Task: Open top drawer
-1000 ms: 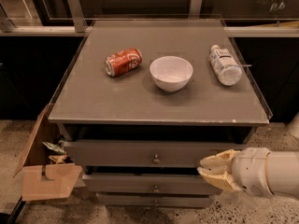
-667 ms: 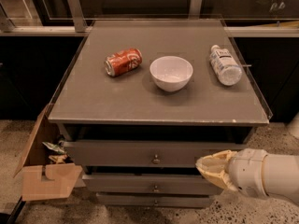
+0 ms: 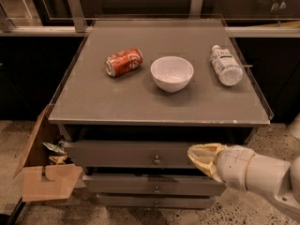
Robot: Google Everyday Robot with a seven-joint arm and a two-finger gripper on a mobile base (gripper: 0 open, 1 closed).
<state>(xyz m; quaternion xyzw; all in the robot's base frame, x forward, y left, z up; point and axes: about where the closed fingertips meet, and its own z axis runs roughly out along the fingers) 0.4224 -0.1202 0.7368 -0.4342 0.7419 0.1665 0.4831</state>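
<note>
The top drawer (image 3: 117,153) is the wide grey front just under the cabinet's grey top, with a small round metal knob (image 3: 156,161) at its centre. It stands nearly flush, with a dark gap above it. Two slimmer grey drawer fronts (image 3: 140,184) sit below it. My gripper (image 3: 197,154), cream-coloured on a white arm from the lower right, is in front of the top drawer's right part, a little right of the knob and apart from it.
On the cabinet top (image 3: 93,97) lie a red can (image 3: 123,62) on its side, a white bowl (image 3: 172,73) and a clear plastic bottle (image 3: 225,65) on its side. An open cardboard box (image 3: 44,177) stands on the floor at the cabinet's left.
My gripper has moved a little left along the top drawer front, closer to the knob. The drawer and the things on top have not moved.
</note>
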